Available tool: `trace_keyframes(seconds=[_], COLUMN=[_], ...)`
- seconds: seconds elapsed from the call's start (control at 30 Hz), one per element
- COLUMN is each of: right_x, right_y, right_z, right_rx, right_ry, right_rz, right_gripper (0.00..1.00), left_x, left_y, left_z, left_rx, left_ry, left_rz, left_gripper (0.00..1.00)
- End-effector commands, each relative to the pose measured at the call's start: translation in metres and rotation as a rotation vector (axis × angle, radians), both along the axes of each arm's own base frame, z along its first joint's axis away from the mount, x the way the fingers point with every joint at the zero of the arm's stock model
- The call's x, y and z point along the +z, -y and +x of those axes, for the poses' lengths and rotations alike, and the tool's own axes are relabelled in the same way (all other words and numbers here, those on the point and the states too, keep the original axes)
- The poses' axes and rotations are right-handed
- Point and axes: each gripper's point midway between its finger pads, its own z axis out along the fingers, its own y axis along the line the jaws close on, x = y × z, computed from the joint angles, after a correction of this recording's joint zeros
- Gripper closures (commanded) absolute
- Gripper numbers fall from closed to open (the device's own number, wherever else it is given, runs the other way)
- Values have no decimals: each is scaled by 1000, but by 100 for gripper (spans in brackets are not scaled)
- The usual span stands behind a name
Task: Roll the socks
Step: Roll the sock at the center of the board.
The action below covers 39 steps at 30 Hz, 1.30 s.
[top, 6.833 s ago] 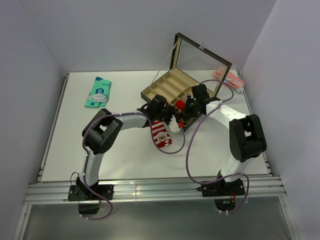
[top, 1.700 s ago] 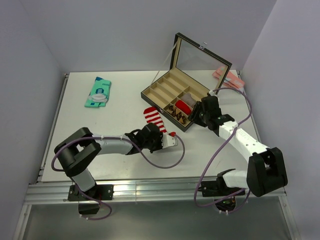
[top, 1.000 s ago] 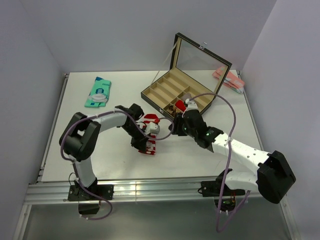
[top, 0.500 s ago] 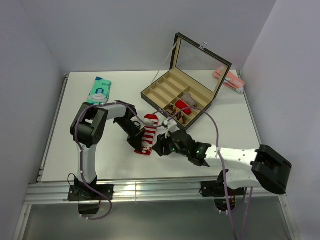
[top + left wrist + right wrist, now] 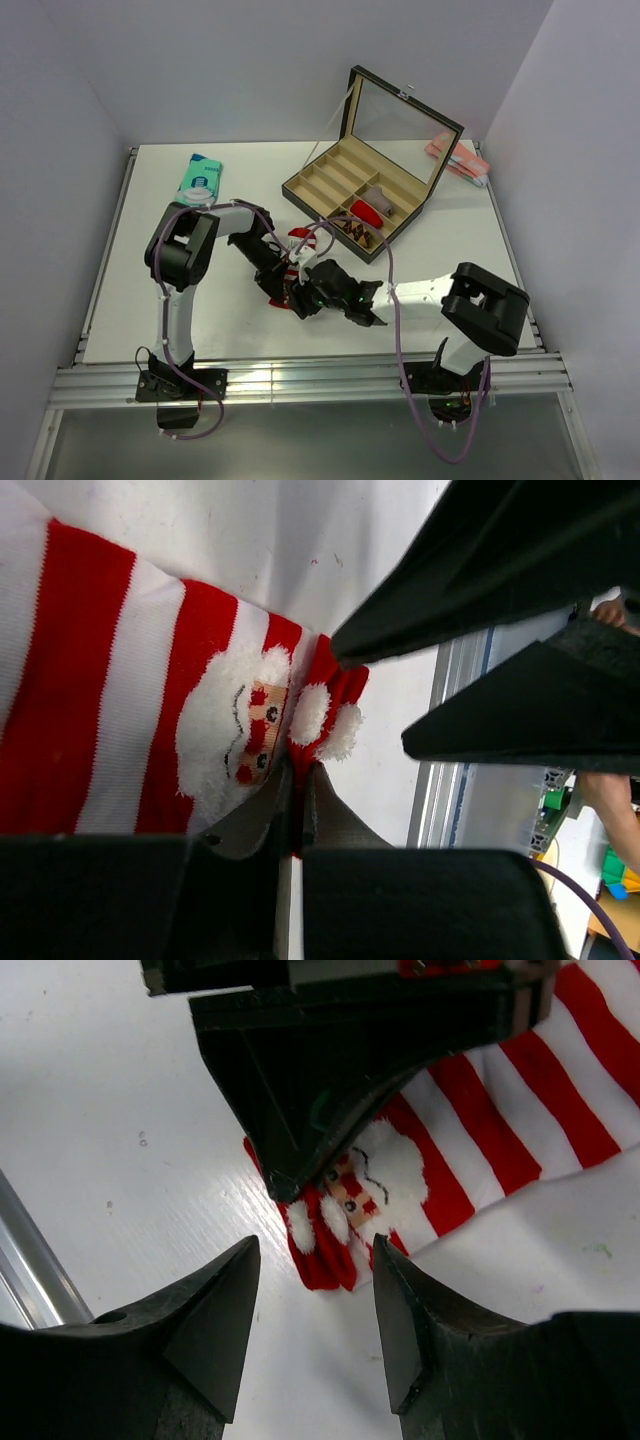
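- The left gripper (image 5: 297, 780) is pinched tight on the striped sock's (image 5: 120, 710) edge by the Santa face. The right gripper (image 5: 315, 1260) hangs partly open and empty over that same end.
- That sock lies flat on the table (image 5: 450, 240) before the box (image 5: 335, 170). The argyle sock (image 5: 352, 229) sits in a box compartment.
- Risk: the grippers crowd together, so the right could close on the left's finger. The thin pinch could also slip, bunching the sock.
- Count: 3 socks, 2 grippers, 1 box, 1 red roll (image 5: 365, 212), 1 teal packet (image 5: 200, 178).
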Motion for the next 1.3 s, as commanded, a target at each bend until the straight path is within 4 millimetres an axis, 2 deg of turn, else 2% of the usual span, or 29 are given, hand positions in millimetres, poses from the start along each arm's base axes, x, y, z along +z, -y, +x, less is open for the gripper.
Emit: trace_keyframes(seconds=[0.0, 0.17, 0.53, 0.67, 0.73, 0.77, 0.83, 1.03, 1.1, 1.13, 1.17, 1.2, 1.27], right_x=[15, 4, -32, -41, -45, -46, -48, -54, -56, -55, -57, -55, -55], right_y=[-21, -28, -20, -19, -18, -17, -15, -15, -13, -14, -13, -11, -10], right_z=[6, 2, 1, 1, 0, 0, -2, -12, -12, -17, -19, -17, -21], right_rx=[46, 68, 39, 27, 18, 11, 8, 41, 38, 59, 62, 58, 78], right_ry=[71, 59, 43, 37, 28, 24, 14, -56, -77, -101, -124, -136, -186], right_rz=[13, -18, -109, -142, -147, -144, -143, -133, -128, -115, -110, -99, -79], right_gripper=[44, 44, 48, 60, 75, 83, 88, 91, 91, 92, 92, 92, 92], left_x=[-17, -18, -17, -16, -13, -13, -10, 7, 17, 20, 21, 31, 41], left_y=[-5, -6, -6, -5, -4, -2, -1, 4, 3, 4, 2, 3, 0], left_z=[14, 14, 14, 15, 16, 19, 23, 50, 54, 65, 63, 68, 84], left_rx=[-27, -25, -26, -22, -10, 2, 29, 193, 223, 261, 277, 299, 366], left_ry=[61, 52, 26, 18, 22, 38, 66, 217, 277, 320, 329, 368, 426], left_rz=[27, 31, 40, 32, 26, 15, 10, -27, -45, -53, -55, -73, -95], left_gripper=[100, 100, 100, 100, 100, 98, 94, 81, 81, 80, 80, 80, 79])
